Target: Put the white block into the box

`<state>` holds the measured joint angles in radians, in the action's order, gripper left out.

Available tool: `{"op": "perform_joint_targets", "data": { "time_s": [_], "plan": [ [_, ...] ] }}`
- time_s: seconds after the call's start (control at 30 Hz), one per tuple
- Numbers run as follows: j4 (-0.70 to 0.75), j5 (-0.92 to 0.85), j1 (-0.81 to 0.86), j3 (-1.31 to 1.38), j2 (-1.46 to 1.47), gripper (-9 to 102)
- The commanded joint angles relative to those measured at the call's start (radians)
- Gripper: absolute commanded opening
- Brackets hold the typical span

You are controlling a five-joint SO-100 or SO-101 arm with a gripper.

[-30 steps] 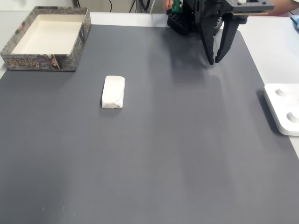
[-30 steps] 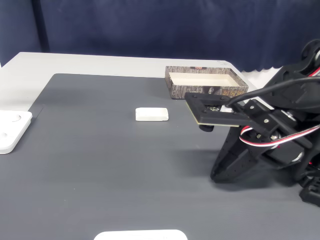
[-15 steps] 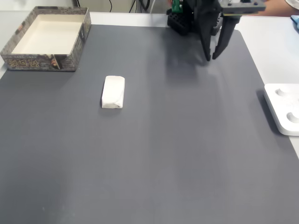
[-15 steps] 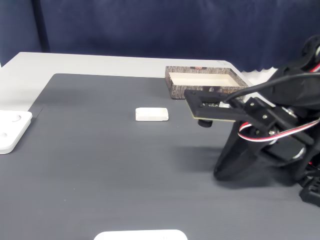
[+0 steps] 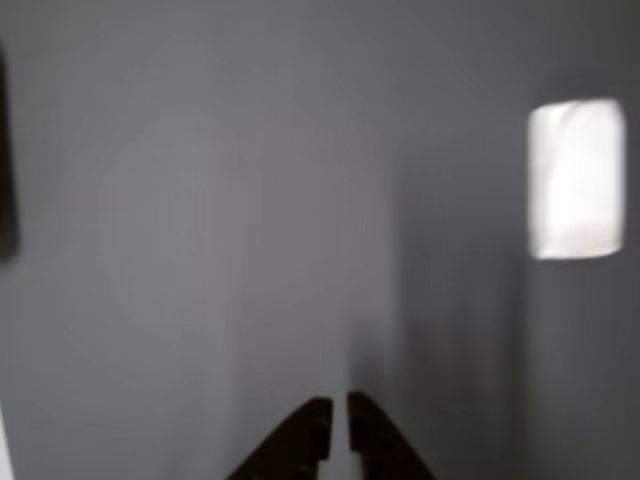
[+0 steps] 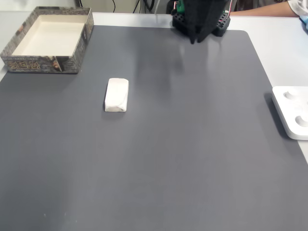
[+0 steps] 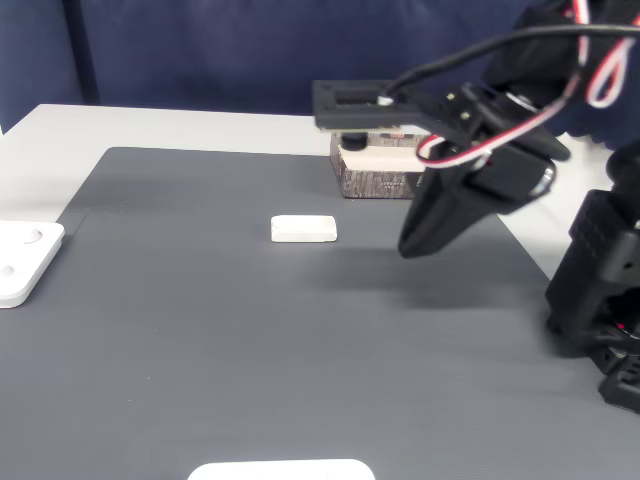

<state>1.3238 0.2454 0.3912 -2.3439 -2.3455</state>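
Gripper (image 7: 412, 243) has risen off the dark mat (image 6: 192, 144) and pinched its jaws nearly together, empty, so the reach has only begun. It hangs tilted down, well apart from the white block (image 6: 117, 95), which lies on the mat, clear of the box (image 6: 48, 38)

Blurred close view over a grey tabletop (image 5: 220, 200). Two dark fingers (image 5: 300, 440) rise from the bottom edge at six o'clock, tips nearly touching, a thin gap between. The white block (image 5: 577, 178) lies at two o'clock, well apart from them.
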Motion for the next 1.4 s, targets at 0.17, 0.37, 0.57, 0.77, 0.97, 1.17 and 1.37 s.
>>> {"op": "perform_joint_targets", "data": {
  "time_s": [0.17, 0.37, 0.57, 0.77, 0.97, 1.17, 1.37],
  "plan": [
    [-0.055, 0.101, 0.137, 0.325, 0.327, -2],
    [-0.071, 0.173, 0.210, 0.477, 0.545, -2],
    [-0.077, 0.235, 0.268, 0.603, 0.736, -2],
    [-0.126, 0.287, 0.322, 0.673, 0.821, -2],
    [-0.137, 0.379, 0.344, 0.715, 0.882, -2],
    [-0.133, 0.532, 0.356, 0.729, 0.905, -2],
    [-0.130, 0.555, 0.364, 0.735, 0.904, -2]
  ]
}}
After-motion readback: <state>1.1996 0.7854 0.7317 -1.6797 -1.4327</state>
